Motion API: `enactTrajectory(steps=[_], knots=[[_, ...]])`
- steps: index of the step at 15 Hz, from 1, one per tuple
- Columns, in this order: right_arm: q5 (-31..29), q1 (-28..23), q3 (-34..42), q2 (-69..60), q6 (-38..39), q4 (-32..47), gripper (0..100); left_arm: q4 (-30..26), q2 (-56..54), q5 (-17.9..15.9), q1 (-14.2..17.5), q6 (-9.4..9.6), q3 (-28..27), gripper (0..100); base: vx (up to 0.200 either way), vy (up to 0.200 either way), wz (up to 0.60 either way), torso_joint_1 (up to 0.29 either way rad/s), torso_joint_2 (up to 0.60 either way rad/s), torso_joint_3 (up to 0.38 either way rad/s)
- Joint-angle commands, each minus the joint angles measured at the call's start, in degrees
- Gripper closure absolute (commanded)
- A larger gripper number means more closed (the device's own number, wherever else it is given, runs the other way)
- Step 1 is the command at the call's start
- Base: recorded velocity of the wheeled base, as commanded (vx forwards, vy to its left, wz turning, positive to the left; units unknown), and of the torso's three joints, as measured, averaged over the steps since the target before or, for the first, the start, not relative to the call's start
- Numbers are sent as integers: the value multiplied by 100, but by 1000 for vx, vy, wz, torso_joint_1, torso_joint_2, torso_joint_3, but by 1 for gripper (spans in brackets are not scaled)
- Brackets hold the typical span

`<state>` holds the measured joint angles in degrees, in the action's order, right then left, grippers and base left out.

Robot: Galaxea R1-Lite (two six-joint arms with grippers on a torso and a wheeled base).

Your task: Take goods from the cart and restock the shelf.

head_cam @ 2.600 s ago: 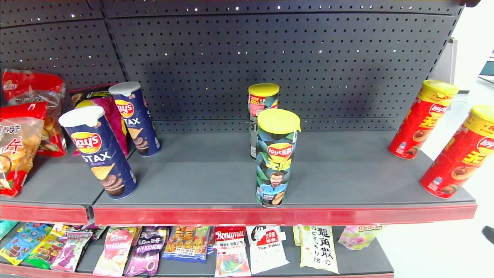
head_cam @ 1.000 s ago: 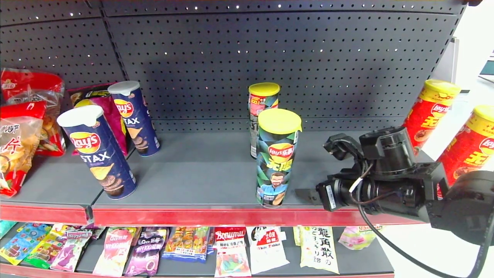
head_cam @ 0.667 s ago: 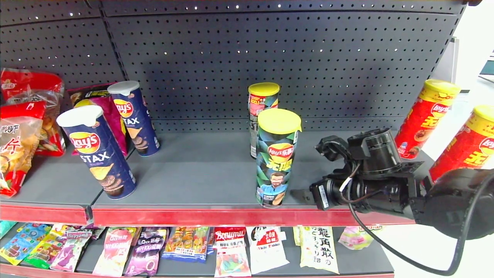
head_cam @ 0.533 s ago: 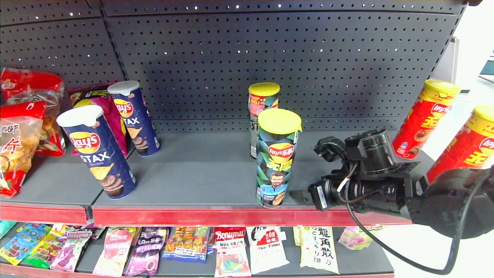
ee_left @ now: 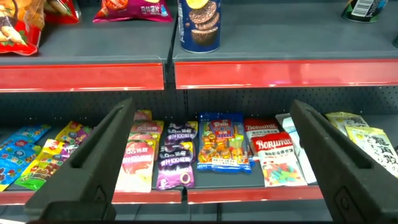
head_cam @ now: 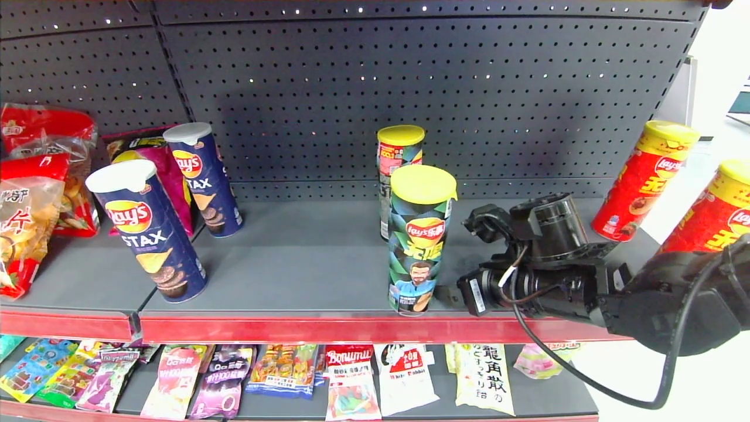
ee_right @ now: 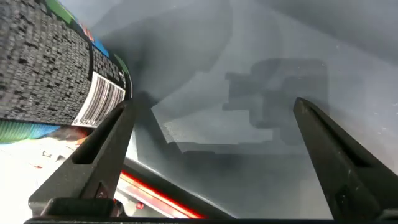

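Right gripper, jaws apart and holding nothing, lies low over the shelf board, just beside the foot of the front green can on the can's right. In the right wrist view the can's barcoded wall sits at the outer side of one finger rather than in the gap (whether finger and can touch cannot be told).

The front green can stands upright at the red front edge, label outward. A second yellow-lidded can stands directly behind it, so the pair forms one front-to-back row, the usual way of facing stock to the aisle. Blue cans stand well to the left of the green can in a like row, and red cans well to its right. The spacing suggests one lane per flavour.

Left gripper, likewise spread and empty, hangs to the left of the green can, facing the candy bags of the tier below.

Judgement: the low, sideways pose of the right gripper suits seizing or squaring the can near its base, where a push is least likely to topple it.
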<state>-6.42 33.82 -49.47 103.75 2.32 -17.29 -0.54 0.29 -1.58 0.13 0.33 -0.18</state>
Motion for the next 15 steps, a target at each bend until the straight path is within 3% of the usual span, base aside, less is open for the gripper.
enactTrajectory(steps=[1, 15], knots=[[1, 28, -10, 31, -3, -3, 0, 1, -3, 0, 4, 2, 1, 0, 0, 0, 0, 0, 0, 0], [-52, 231, -98, 75, -21, -3, 0, 1, -3, 0, 4, 2, 1, 0, 0, 0, 0, 0, 0, 0]])
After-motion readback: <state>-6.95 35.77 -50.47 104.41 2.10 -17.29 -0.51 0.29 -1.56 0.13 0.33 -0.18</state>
